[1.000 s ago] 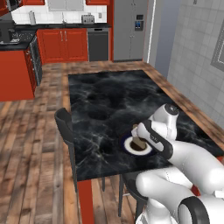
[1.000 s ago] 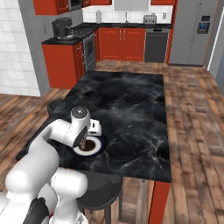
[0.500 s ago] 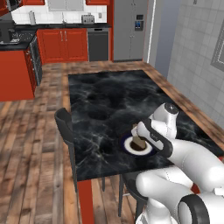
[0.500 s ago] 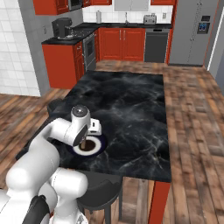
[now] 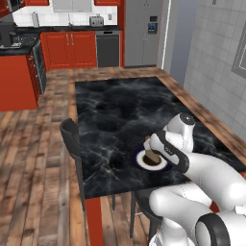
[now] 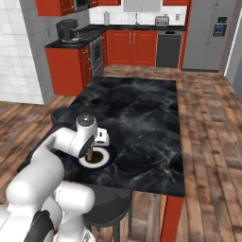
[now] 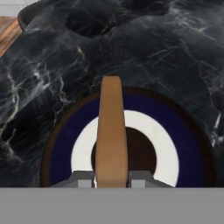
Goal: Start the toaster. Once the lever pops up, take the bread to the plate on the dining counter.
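gripper (image 7: 112,178): clamped on the bread, one finger each side of the slice's near end; sits low over the plate in left base view (image 5: 153,154) and right base view (image 6: 90,152)
bread (image 7: 111,131): brown slice held edge-on, running from the gripper out over the plate centre, far end reaching to the blue rim; in left base view (image 5: 153,154) it shows as a small tan piece under the hand; whether its lower edge touches the plate: can't tell
plate (image 7: 175,135): round, dark blue rim, white ring, a dark patch at the centre right under the bread; lies flat on the surface near the robot-side end (image 5: 140,161) (image 6: 108,155)
surface (image 5: 115,115): the dining counter, glossy black marble w/ white veins, red leg at the near corner; plate is the one thing seen on it (image 6: 142,113)
arm (image 5: 192,163): white, bent forward over the near end of the surface, wrist turned down to the plate
chair (image 5: 72,139): dark, tucked at the left edge of the surface in left base view
stool (image 6: 106,208): dark round seat under the near edge of the surface, just beside the robot body
toaster (image 5: 96,20): small silver box far back on the kitchen worktop above red cabinets, well apart from the surface (image 6: 162,20); levers too small to tell
fridge (image 5: 144,31): grey, tall, right of the red cabinets at the back wall
floor (image 5: 33,168): wood planks around the surface
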